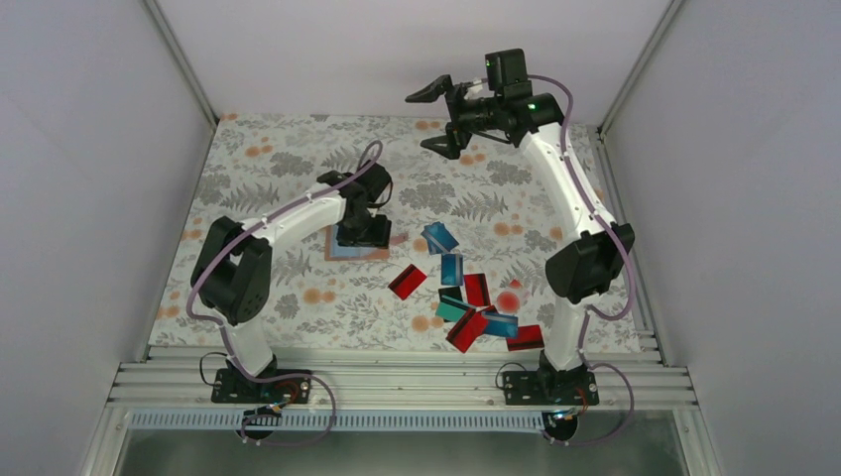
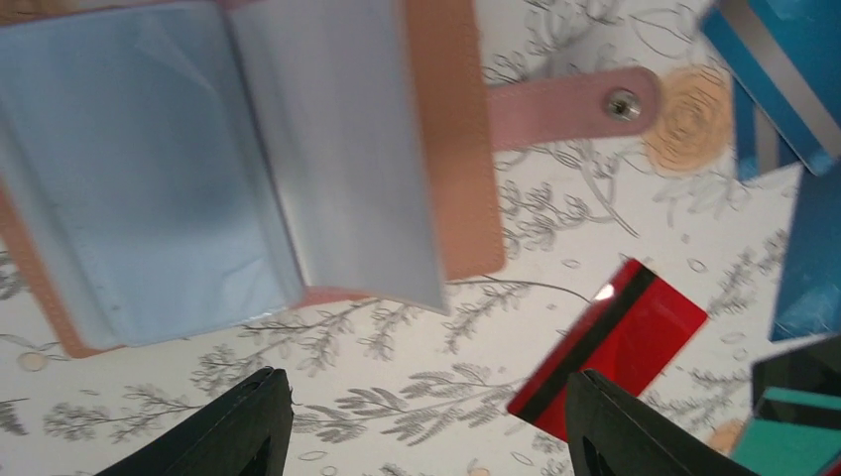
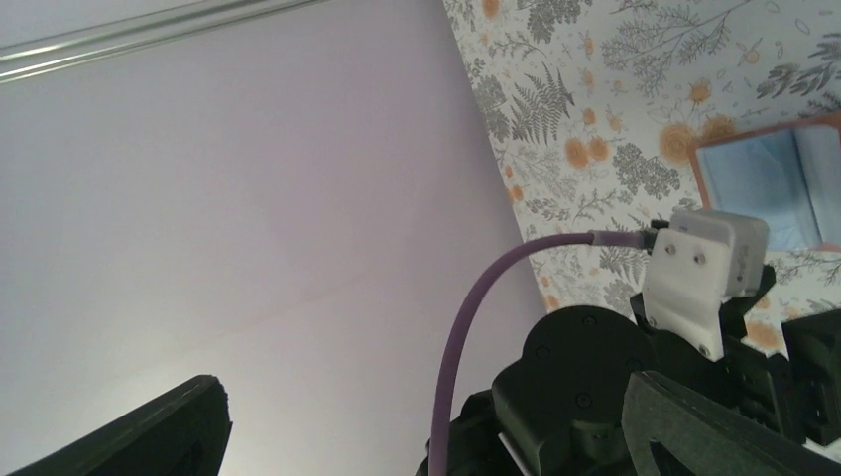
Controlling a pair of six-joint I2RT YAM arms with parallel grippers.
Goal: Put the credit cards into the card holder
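The floral counter (image 1: 268,169) is lying walled on three sides, its left and far stretches offering free room. Right jaws are hanging wide open and empty, high over the far edge; left jaws are hovering open, gripping nothing, above the card holder (image 2: 198,178). It is lying opened flat near centre, long axis left-right, strap (image 2: 565,104) pointing toward the credit cards (image 1: 466,297) cluttering the near-right.

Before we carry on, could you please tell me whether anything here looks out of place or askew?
Nothing looks damaged. The credit cards lie scattered, some overlapping at odd angles; the card holder lies open below the left gripper.
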